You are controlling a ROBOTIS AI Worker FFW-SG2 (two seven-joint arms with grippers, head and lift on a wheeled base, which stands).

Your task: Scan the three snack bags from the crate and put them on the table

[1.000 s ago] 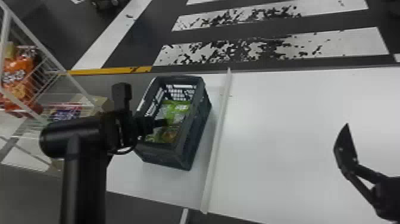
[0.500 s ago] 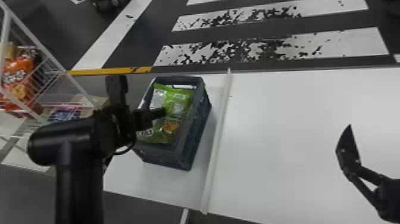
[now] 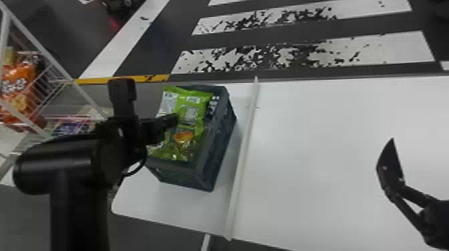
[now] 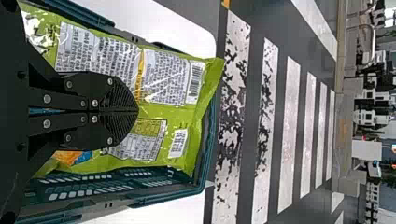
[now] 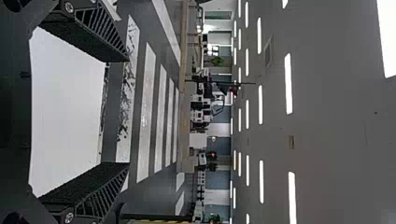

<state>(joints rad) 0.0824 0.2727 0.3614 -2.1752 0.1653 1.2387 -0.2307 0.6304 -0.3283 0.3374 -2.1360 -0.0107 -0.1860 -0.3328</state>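
White table [image 3: 334,133]; dark floor [image 3: 334,29] beyond, white stripes [image 3: 397,46].

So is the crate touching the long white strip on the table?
Apart. Head view shows it: white table is visible between the side of the crate and the strip, all along that side.

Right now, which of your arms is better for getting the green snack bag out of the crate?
Left, I think: the left gripper is shut on the green snack bag at the crate, while the right gripper is open, away from it.
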